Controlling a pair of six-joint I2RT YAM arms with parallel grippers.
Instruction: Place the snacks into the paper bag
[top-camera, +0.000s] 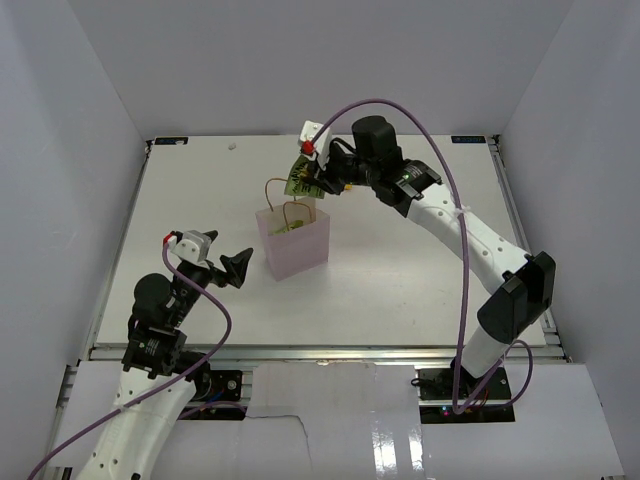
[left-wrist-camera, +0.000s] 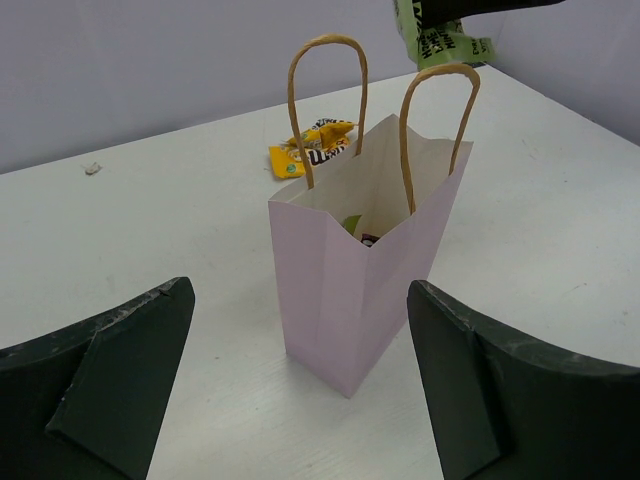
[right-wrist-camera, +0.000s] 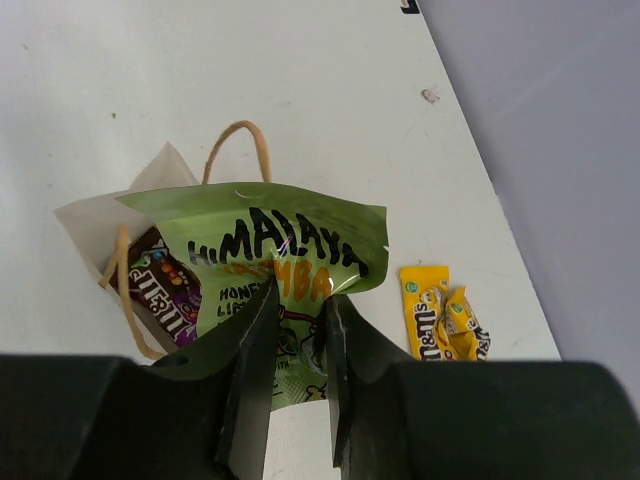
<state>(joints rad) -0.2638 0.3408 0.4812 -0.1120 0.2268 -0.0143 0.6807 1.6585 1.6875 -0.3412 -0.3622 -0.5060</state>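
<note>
OK, your right gripper is clamped on a shiny lime-green foil packet with black lettering. Its fingers pinch the packet's lower middle, and most of the packet sticks out past the fingertips. The packet hangs in the air above the small upright pale pink paper bag, over the mouth on the far side. It sits higher than the two thin brown cord handles and is not inside yet. From the right wrist you can see a dark purple candy packet already in the bag, right under the green one. Two yellow candy packets with brown print lie on the white table just beyond the bag, touching each other. Your left gripper is spread wide and holds nothing. It hangs well above the table on the near-left side of the bag, pointed at it but clear of it.
</note>
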